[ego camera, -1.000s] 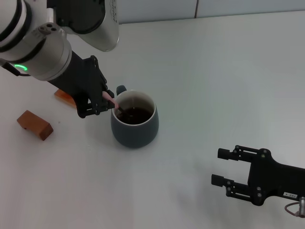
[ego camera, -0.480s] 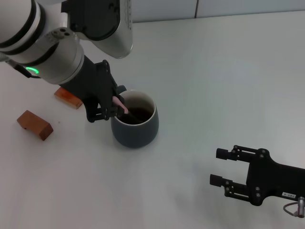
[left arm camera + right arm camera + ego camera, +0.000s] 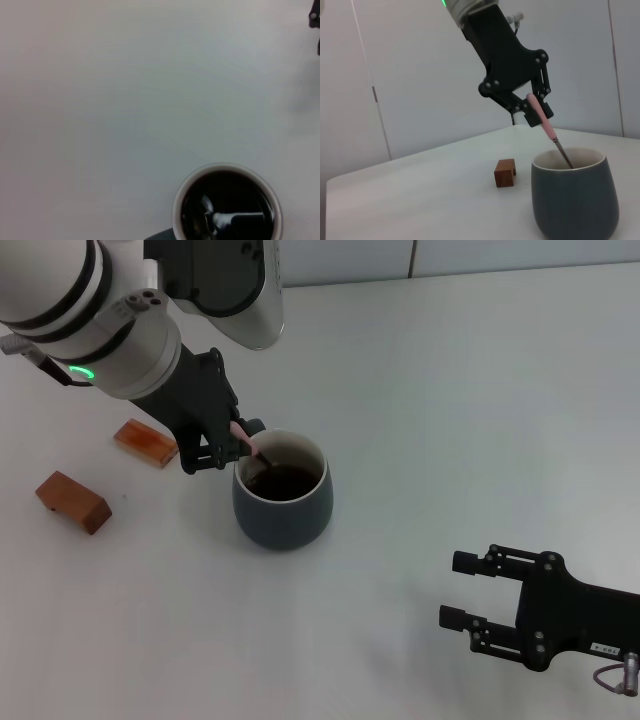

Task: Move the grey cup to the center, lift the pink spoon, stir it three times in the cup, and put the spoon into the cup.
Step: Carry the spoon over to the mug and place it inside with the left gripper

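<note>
cup (image 3: 283, 502) sitting mid-desk (image 3: 450, 420) | spoon (image 3: 257, 455) leaning inside | two blocks (image 3: 146, 443) lying to its left

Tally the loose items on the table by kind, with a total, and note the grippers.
Cups: 1, grey cup
Spoons: 1, pink spoon, held by left gripper
Wooden blocks: 2
Total: 4
Right gripper open, idle.

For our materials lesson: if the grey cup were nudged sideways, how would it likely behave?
The grey cup looks squat and rounded, so it would probably slide rather than tip. Its dark liquid could slosh. The pink spoon, held by the left pincer, might knock the rim.
</note>
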